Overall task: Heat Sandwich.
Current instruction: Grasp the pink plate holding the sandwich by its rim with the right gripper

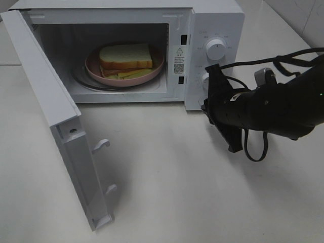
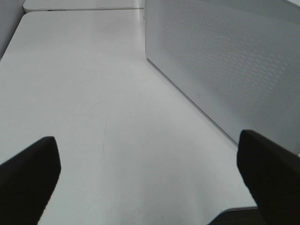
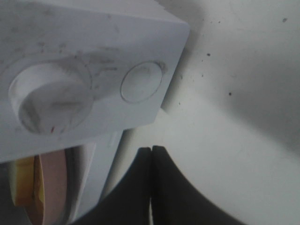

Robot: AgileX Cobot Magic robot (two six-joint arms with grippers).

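sandwich loaded, door not yet shut
the white sliced-bread sandwich (image 1: 125,56) lies on its round pink plate (image 1: 93,69) inside the white microwave oven (image 1: 217,20), whose door (image 1: 50,101) hangs wide open. the right gripper (image 3: 151,150), jaws pressed together and empty, hovers near the lower knob (image 1: 205,78); the left gripper (image 2: 146,138) gapes, holding nothing. closing the door and setting the timer remain.

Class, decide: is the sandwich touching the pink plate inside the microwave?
Touching: the exterior high view shows the sandwich lying flat on the pink plate.
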